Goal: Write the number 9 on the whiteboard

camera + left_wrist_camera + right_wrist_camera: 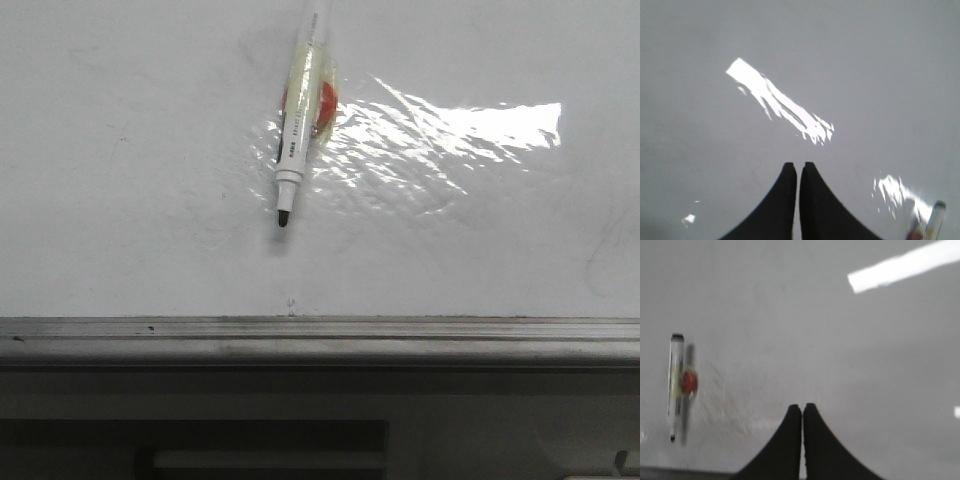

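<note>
The whiteboard [140, 180] is glossy white with glare and faint smudges. No number 9 shows on it. A white marker [296, 140] with a black tip lies uncapped on the board, wrapped in clear tape with a red patch; it also shows in the right wrist view [676, 385] and partly in the left wrist view [932, 225]. My left gripper [799, 165] is shut and empty over bare board. My right gripper [802, 406] is shut and empty, apart from the marker. Neither gripper shows in the front view.
A grey metal rail [320, 335] edges the board's near side. A tiny stray black dash [291, 300] sits just above the rail. Bright glare patches [450, 130] lie to the right of the marker.
</note>
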